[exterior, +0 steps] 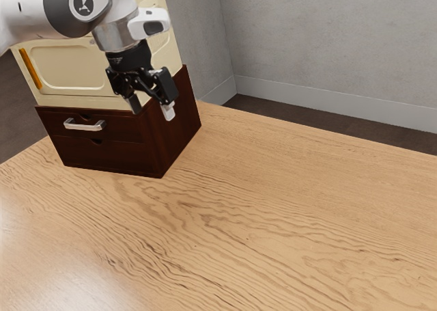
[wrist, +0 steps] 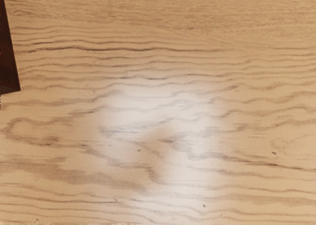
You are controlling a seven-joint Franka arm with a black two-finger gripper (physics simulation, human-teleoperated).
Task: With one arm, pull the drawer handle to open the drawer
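My gripper (exterior: 151, 111) hangs in the exterior view in front of the dark brown cabinet's upper corner, its two fingers spread apart with nothing between them. The cabinet (exterior: 171, 137) stands on the table and has a silver bar handle (exterior: 85, 125) on its upper drawer (exterior: 123, 126). That drawer's front looks flush with the cabinet. The handle is apart from the gripper, toward the exterior view's left. In the wrist view, a dark edge of the cabinet (wrist: 7, 62) shows beside the wood surface.
A cream-coloured cabinet (exterior: 75, 68) with an orange strip rests above the brown one, behind the arm. The wooden table (exterior: 273, 222) extends toward the exterior view's right, with a grey wall (exterior: 328, 44) beyond it.
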